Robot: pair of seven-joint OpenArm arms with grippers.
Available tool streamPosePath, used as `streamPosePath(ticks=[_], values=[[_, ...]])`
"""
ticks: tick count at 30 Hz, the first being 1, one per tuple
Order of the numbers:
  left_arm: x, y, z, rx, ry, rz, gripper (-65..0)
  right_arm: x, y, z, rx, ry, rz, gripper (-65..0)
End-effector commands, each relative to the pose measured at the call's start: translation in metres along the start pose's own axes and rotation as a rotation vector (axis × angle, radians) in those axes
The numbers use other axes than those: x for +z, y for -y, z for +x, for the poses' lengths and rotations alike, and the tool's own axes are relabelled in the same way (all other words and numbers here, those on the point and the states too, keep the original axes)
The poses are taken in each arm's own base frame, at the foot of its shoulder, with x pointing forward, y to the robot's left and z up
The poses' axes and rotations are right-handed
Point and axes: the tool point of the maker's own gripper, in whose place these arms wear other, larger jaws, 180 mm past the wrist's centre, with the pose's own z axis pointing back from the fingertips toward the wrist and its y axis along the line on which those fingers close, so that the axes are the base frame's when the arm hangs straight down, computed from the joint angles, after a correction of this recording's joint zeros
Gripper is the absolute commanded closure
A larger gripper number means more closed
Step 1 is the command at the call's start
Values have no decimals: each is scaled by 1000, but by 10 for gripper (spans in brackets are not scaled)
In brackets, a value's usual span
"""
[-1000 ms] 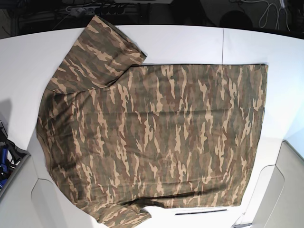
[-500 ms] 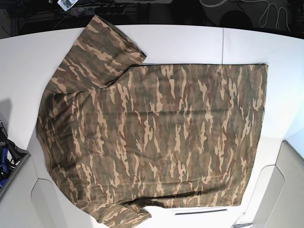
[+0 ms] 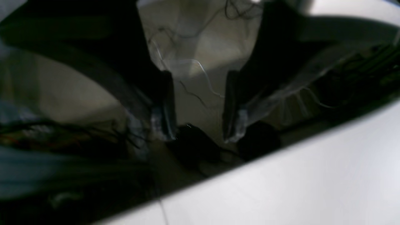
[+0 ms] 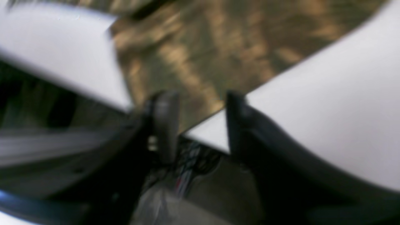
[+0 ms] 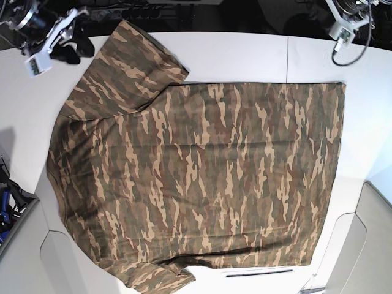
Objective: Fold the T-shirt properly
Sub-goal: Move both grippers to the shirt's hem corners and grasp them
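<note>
Spread flat on the white tabletop [image 5: 245,52] ahead of your right gripper [image 4: 200,125] and left gripper [image 3: 197,122], both parted and empty, the camouflage T-shirt [image 5: 202,177] looks soft and limp; pinch hem or sleeve edges.

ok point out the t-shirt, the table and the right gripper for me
T-shirt [image 5: 202,177], base view, middle of the flat body.
table [image 5: 239,55], base view, bare white top beyond the shirt.
right gripper [image 4: 200,125], right wrist view, gap between its open fingers.
</note>
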Motion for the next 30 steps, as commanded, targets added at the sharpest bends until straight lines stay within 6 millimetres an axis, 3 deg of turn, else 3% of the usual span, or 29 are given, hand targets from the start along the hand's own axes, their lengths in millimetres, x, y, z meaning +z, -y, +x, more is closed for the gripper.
streamPosePath(ticks=[1, 4, 9, 13, 21, 30], values=[[5, -6, 10, -3, 35, 11, -311, 2, 6, 6, -11, 23, -25, -318], [6, -21, 28, 9, 95, 48, -343, -5, 27, 0, -78, 8, -117, -382], [2, -41, 50, 34, 162, 107, -369, -25, 35, -12, -209, -7, -131, -384], [-7, -58, 54, 70, 179, 134, -439, -37, 30, -21, -278, -3, -105, -384], [-30, -123, 55, 206, 185, 224, -439, -64, 6, -34, -341, -33, -34, -384], [-55, -169, 64, 389, 242, 232, -439, -94, -22, -26, -380, -14, 44, -384]])
